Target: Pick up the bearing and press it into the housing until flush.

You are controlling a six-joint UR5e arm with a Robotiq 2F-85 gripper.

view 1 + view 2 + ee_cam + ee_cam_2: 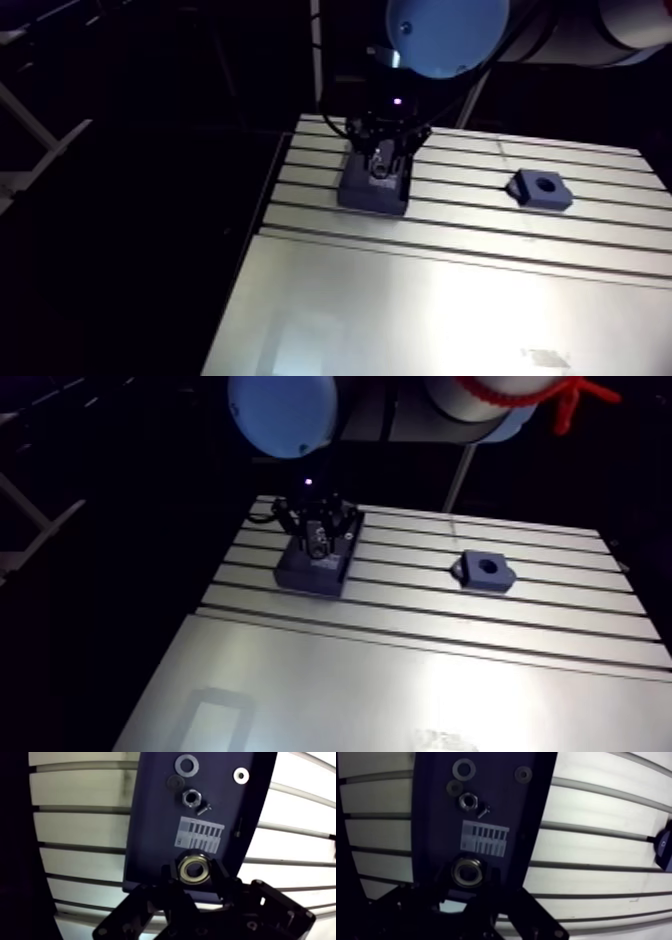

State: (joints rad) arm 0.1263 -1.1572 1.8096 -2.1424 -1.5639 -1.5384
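Bearing (194, 868) is held above a dark blue tray (155, 827), at the end nearest the gripper (194, 873), clamped between its two fingers (220, 874), which press on opposite sides. Ahead of it on the tray lie a striped label (199, 834), a nut (192, 798), a small screw (202, 809) and washers (186, 764). The housing (543, 188) stands well apart on the slotted worktop (450, 280).

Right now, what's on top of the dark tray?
Above it, a bearing clasped by the gripper; on it, a nut, washers, a screw and a label. The gripper hides the tray's near end.
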